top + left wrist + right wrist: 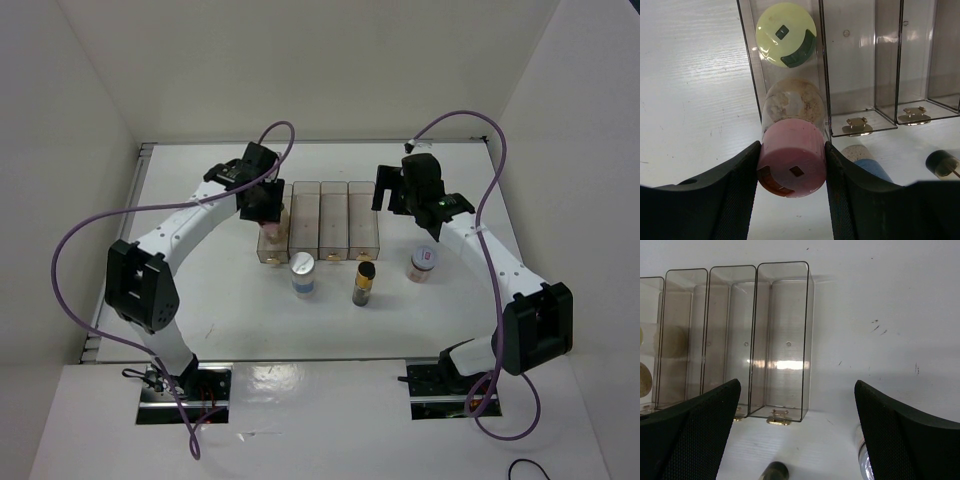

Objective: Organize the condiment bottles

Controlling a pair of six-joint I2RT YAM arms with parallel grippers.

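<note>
My left gripper (792, 172) is shut on the pink-capped bottle (792, 165) and holds it at the near end of the leftmost compartment of the clear rack (860, 65). The yellow-green-capped bottle (785, 34) stands in the far end of that compartment. In the top view the left gripper (266, 205) is over the rack's left end (271, 250). The white-capped blue-label bottle (302, 273), the dark-capped amber bottle (364, 283) and the red-marked white-capped bottle (423, 264) stand on the table in front of the rack. My right gripper (797, 432) is open and empty beside the rack's right compartment (782, 340).
The rack's other three compartments (335, 220) hold nothing. White walls enclose the table on the left, back and right. Purple cables (80, 240) loop over both arms.
</note>
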